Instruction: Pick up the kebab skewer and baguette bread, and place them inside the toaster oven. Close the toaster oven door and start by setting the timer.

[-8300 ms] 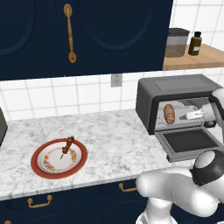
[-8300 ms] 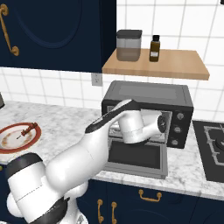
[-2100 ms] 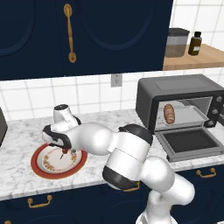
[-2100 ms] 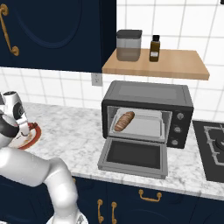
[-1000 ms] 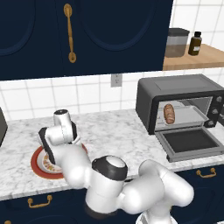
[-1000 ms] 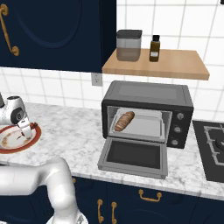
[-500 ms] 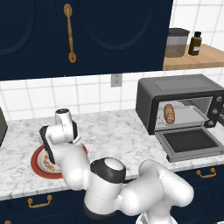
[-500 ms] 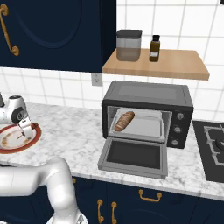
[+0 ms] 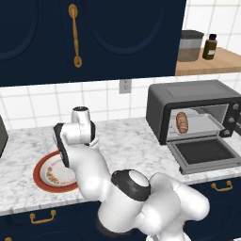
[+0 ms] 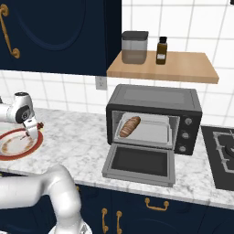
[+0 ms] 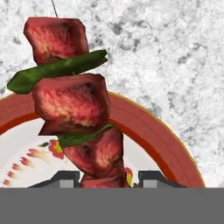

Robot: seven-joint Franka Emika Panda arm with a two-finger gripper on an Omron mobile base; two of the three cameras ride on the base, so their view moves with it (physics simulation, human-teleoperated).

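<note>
Two fingers (image 11: 65, 178) flanking kebab skewer (image 11: 72, 100)

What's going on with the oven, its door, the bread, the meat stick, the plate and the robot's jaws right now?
toaster oven: open at the front.
toaster oven door: dropped down flat.
baguette bread: lying inside the oven.
kebab skewer: over the plate, between the jaws.
plate: on the counter.
gripper: jaws either side of the skewer, closed on it and lifting it.

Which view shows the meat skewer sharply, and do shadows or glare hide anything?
Hand view: the kebab skewer of red-brown meat chunks looks sharp, evenly lit, over the red-rimmed plate. Right base view: the skewer is too small to make out; the dark grey toaster oven interior is shaded, without glare.
</note>
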